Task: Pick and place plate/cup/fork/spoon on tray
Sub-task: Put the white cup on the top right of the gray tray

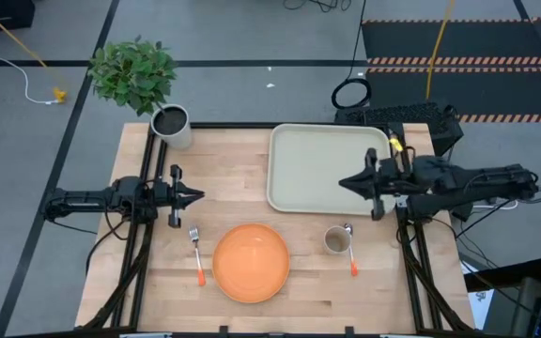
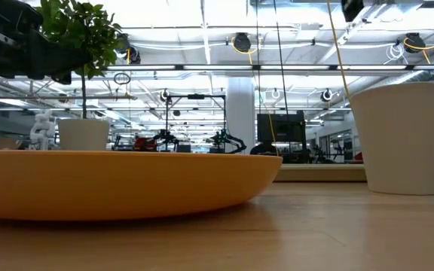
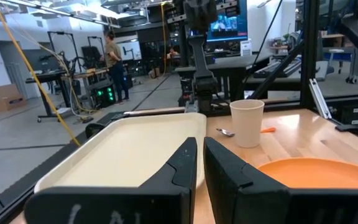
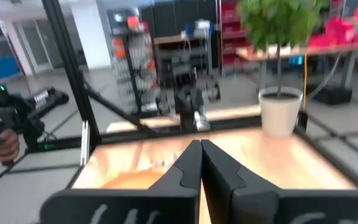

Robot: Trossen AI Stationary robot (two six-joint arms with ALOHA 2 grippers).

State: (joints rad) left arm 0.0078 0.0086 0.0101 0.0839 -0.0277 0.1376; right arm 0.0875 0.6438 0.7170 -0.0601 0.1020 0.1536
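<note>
potted plant (image 1: 135,71): on the table's far-left corner, leafy, in the soil pot
soil pot (image 1: 171,125): light pot with dark soil, on the table's far-left corner, well clear of the task items
left gripper (image 1: 196,196): left side of table, pointing inward, fingers nearly together with a thin gap, holding nothing, touching nothing
fork (image 1: 196,253): flat on the wood, just left of the plate, tines toward the far side, orange handle toward the near edge
plate (image 1: 251,262): orange, on the wood at centre-near, not on the tray; fills the foreground in the low view (image 2: 119,183)
tray (image 1: 327,169): pale, far-right of centre, nothing on it; right gripper sits over its right edge
cup (image 1: 336,241): upright on the wood, right of the plate, near side of the tray, apart from both
spoon (image 1: 350,249): just right of the cup, bowl toward the tray, orange handle toward the near edge
right gripper (image 1: 343,182): over the tray's right part, pointing inward, fingers pressed together, nothing held
in the way: nothing sits between either gripper and the items
person (image 3: 114,59): standing in the room far behind, seen in the left wrist view
</note>
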